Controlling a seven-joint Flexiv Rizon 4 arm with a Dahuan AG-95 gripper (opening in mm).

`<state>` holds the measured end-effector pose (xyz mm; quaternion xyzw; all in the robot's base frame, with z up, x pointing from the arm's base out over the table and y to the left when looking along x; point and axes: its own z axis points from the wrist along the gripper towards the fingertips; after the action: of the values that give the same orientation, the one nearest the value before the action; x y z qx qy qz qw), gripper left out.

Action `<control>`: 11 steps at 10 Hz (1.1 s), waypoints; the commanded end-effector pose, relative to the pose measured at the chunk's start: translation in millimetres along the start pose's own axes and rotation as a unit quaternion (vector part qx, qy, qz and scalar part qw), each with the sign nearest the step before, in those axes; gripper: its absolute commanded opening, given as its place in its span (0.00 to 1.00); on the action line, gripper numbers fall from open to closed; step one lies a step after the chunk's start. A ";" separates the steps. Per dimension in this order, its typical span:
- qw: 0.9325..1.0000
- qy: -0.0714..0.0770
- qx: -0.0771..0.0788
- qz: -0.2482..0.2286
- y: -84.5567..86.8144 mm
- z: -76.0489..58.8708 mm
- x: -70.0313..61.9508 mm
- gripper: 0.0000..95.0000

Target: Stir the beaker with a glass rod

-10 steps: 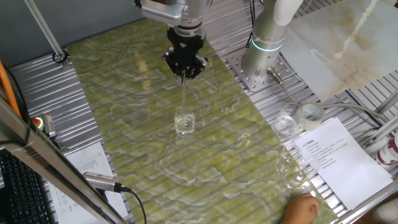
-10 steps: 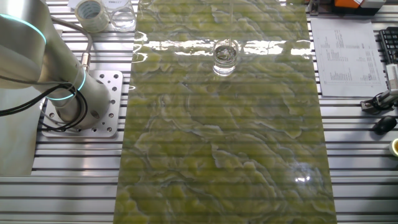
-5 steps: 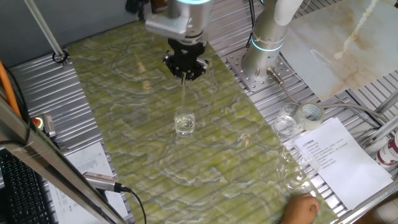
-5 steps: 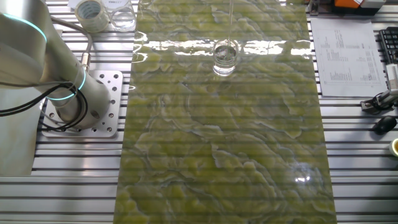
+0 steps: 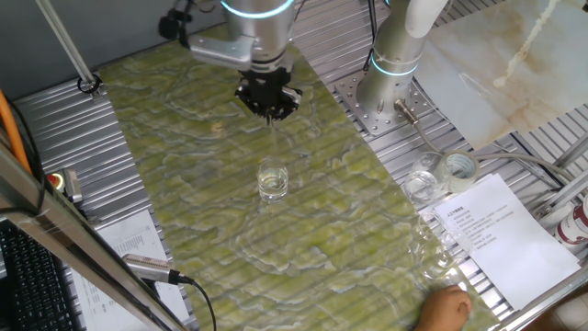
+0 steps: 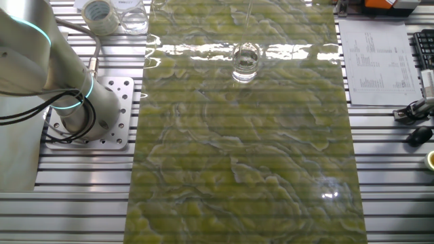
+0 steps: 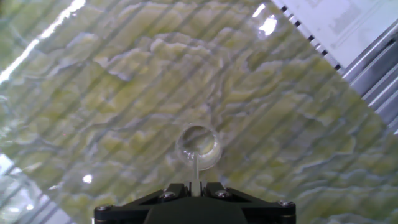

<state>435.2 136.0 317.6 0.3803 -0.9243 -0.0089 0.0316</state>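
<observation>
Gripper (image 5: 268,108) closed on rod (image 7: 195,170), hanging above beaker (image 5: 273,179) mid-mat (image 5: 184,138), tip down inside beaker

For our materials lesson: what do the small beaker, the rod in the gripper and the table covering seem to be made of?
Beaker: clear glass, apparently; see-through walls with bright rim glints.
Glass rod: likely glass too; thin, pale, nearly transparent, held in the gripper.
Table covering: green-yellow marble-patterned sheet, glossy; it mirrors the lights. Material underneath unclear.
</observation>
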 end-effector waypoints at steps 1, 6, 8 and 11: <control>0.999 -0.051 0.013 0.006 0.2 -0.2 0.5 0.00; 0.998 -0.039 0.038 -0.024 -0.3 0.4 0.3 0.00; 0.999 -0.027 0.038 -0.026 -0.8 1.1 0.3 0.00; 0.999 -0.014 0.023 -0.018 -0.9 1.0 0.1 0.00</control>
<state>434.7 135.0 316.4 0.4152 -0.9091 0.0268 -0.0216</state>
